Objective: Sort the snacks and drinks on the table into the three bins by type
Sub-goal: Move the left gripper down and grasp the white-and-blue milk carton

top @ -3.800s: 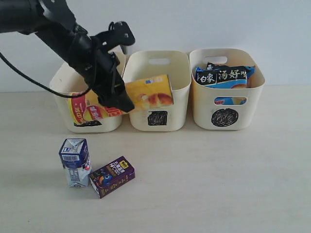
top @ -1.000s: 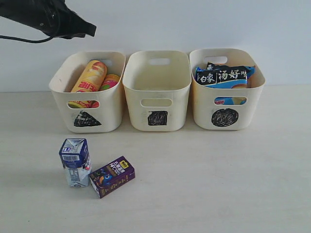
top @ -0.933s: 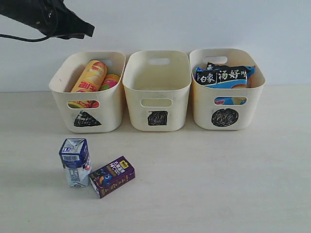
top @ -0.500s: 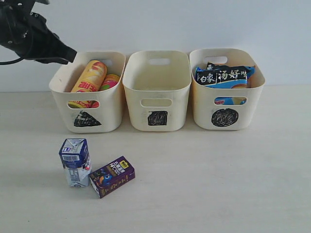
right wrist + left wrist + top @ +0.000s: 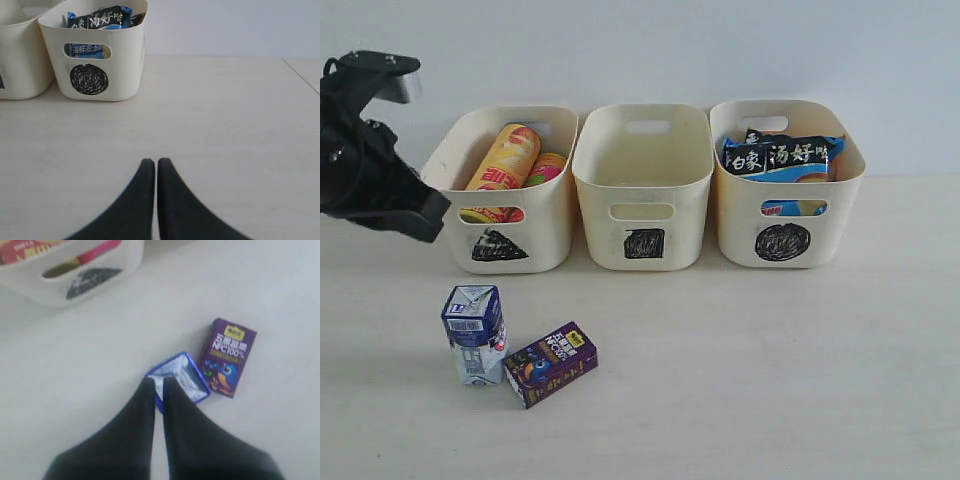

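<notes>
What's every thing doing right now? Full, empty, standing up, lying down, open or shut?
Triangle bin: holds both chip tubes.
Square bin: nothing visible inside.
Circle bin: holds noodle packets.
Blue-and-white carton: standing upright on table.
Purple box: lying flat on table.
Left tool: shut, holding nothing.
Right tool: shut, holding nothing.
</notes>
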You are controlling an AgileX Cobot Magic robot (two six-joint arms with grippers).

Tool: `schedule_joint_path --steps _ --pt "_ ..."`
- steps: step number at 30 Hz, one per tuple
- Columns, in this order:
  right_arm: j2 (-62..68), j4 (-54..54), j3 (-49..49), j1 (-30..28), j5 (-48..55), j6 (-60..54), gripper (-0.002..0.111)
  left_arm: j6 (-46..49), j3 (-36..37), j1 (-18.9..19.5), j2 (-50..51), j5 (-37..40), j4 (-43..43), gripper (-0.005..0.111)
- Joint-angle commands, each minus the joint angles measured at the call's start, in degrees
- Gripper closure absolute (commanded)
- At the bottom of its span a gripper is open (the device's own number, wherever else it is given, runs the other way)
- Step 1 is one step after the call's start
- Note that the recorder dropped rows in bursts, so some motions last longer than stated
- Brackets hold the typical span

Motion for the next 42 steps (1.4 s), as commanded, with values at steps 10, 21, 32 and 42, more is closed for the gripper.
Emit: schedule_joint_path --steps 10,21,32,42 --pt "-0.2 -0.6 0.3 -0.2 -0.4 0.0 0.108 -4.0 4.2 -2.9 -0.3 0.7 0.3 0.102" --pt "-0.2 -0.6 0.3 -0.2 -0.4 0.0 0.108 -18.4 1.0 -9.3 2.8 2.5 16.1 0.093" --pt "-0.2 -0.6 0.3 -0.2 -0.4 0.0 0.108 -19.3 0.9 -9.3 6.4 1.8 12.2 0.001" --pt "-0.2 -0.6 0.3 -0.2 -0.4 0.0 0.108 -23.8 0.9 -9.3 13.0 -5.0 13.0 0.023"
